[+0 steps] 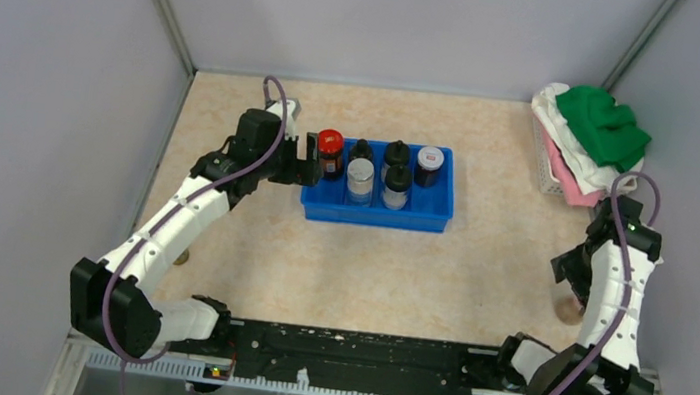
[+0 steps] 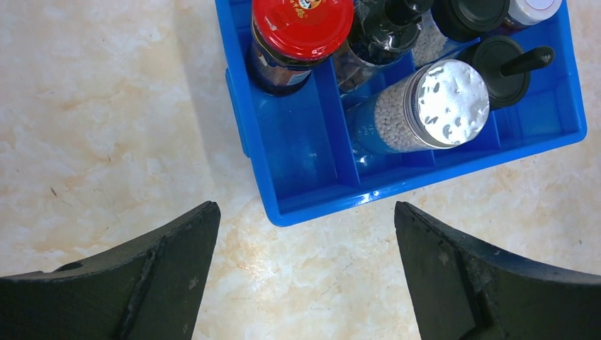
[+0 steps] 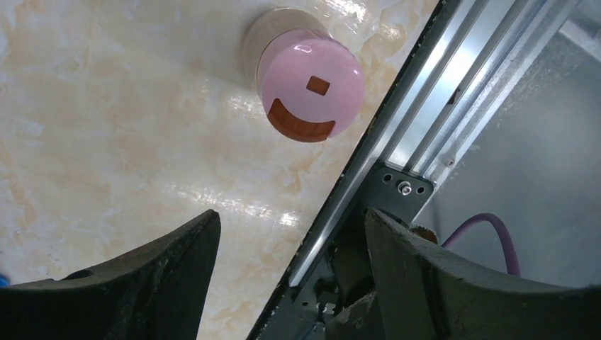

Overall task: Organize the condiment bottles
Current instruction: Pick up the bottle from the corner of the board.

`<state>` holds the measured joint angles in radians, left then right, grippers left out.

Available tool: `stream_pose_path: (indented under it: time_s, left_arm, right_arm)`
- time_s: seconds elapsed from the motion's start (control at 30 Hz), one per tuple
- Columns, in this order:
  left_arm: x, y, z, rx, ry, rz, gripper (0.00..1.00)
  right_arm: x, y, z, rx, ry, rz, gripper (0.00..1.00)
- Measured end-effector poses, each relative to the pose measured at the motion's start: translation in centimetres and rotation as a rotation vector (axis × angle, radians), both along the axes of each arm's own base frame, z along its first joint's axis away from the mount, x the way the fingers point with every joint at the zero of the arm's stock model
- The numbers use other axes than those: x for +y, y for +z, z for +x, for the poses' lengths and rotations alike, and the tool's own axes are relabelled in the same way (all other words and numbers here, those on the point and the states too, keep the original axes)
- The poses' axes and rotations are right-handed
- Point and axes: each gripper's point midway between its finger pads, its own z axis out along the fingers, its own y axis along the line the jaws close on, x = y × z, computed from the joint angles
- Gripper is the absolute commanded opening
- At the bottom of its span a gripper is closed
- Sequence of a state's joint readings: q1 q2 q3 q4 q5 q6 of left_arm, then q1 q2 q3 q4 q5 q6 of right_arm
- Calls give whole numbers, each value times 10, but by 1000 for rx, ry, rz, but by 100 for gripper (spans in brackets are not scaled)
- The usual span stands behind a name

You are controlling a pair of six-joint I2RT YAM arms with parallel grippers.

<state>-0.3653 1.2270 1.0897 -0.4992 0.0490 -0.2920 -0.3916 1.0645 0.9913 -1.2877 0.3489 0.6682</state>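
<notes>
Marbled desk (image 1: 367, 270): left tool (image 2: 305, 209) gapes wide and empty at the left end of a blue tray (image 1: 374, 217) holding upright bottles (image 1: 361, 174). Right tool (image 3: 290, 212), likewise wide and empty, hangs near a pink-capped jar (image 3: 310, 88) by the desk's right edge.

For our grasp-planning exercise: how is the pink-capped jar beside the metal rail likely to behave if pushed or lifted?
The pink-capped jar looks rigid, so it should keep its shape when squeezed. Its glossy cap may be slippery. Being round and upright, it would probably roll if tipped over.
</notes>
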Motion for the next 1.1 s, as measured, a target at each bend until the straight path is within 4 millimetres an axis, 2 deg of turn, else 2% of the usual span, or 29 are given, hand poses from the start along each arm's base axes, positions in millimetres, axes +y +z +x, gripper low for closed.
stream_pose_path:
  time_s: [0.53,0.7,0.97,1.1]
  left_arm:
    - [-1,0,0,0,-4,-4,99]
    - [0,0,0,0,-2,-3,99]
    - [2,1,1,-5,11,6,99]
    - [2,1,1,-5,11,6,99]
  right_arm:
    - [-22,-20,2,9,-138,123,74]
    - [-26,-27,6,24,-138,138,73]
    - [-39,-30,1,36,-171,126,71]
    - [-40,-32,1,52,-173,126,63]
